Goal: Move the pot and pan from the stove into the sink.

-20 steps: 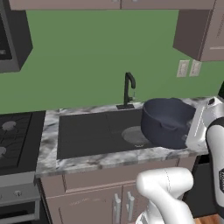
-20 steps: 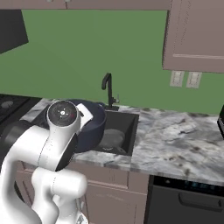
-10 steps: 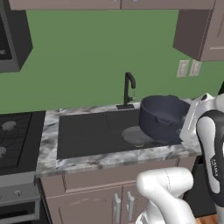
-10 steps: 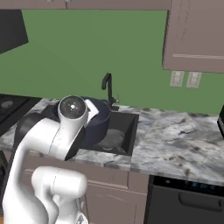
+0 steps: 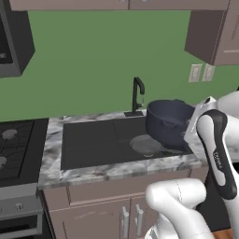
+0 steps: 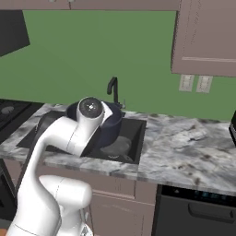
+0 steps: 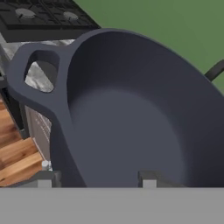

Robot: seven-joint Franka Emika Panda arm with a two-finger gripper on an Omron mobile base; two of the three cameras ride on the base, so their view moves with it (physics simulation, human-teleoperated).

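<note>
The dark blue-grey pot (image 5: 169,122) hangs tilted above the right end of the sink (image 5: 93,142), in front of the faucet (image 5: 137,95). My gripper (image 7: 96,179) is shut on the pot's near wall, one fingertip (image 7: 43,178) outside and one inside. The hand view looks into the pot (image 7: 131,122), with a loop handle (image 7: 37,72) at the left. From the right base view, my arm covers much of the pot (image 6: 110,126). On the basin floor under the pot lies a grey round shape (image 5: 146,144), seemingly the pan; its handle cannot be made out. The stove (image 5: 14,144) is at the left with bare burners.
Marbled counter (image 6: 189,143) runs right of the sink (image 6: 131,138) and as a strip (image 5: 49,144) between sink and stove. Wall outlets (image 5: 200,72) and upper cabinets (image 6: 205,37) sit at the right. My elbow (image 6: 91,108) rises in front of the basin.
The pot has drifted slightly left and up over the sink's right end. My arm's elbow has swung higher and further right in the right base view.
</note>
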